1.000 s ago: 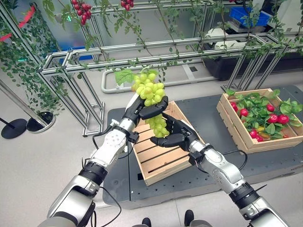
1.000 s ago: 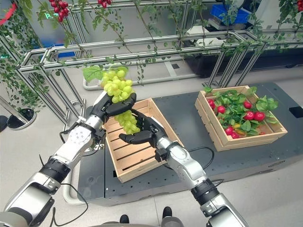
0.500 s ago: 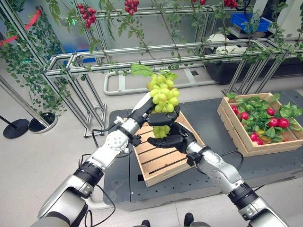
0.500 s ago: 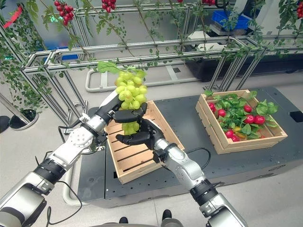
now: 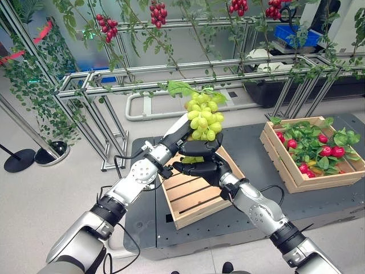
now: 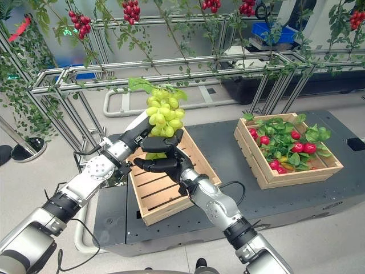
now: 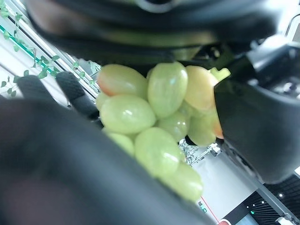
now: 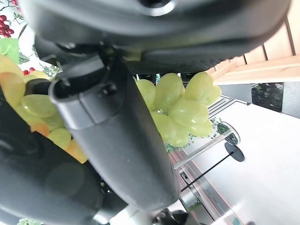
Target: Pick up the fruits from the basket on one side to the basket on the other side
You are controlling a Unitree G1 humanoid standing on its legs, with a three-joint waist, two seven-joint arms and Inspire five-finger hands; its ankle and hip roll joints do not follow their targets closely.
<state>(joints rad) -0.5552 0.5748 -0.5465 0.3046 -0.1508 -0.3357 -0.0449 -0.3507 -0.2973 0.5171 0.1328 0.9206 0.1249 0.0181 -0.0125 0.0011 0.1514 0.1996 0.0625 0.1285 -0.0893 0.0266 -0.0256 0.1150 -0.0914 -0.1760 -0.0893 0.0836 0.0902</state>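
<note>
Left eye view, left hand (image 5: 183,138) wrapped round the green grape bunch (image 5: 203,119), lifted above the empty slatted crate (image 5: 197,185), right hand (image 5: 201,167) cupped beneath, fingers spread around the lowest grapes.

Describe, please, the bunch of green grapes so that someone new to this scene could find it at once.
Start at the dark platform with two wooden crates. Above the slatted crate on the robot's left side, the left hand and right hand meet around the green grape bunch. It is the only pale green fruit, topped by a leaf; the other crate holds red fruit among leaves.
</note>
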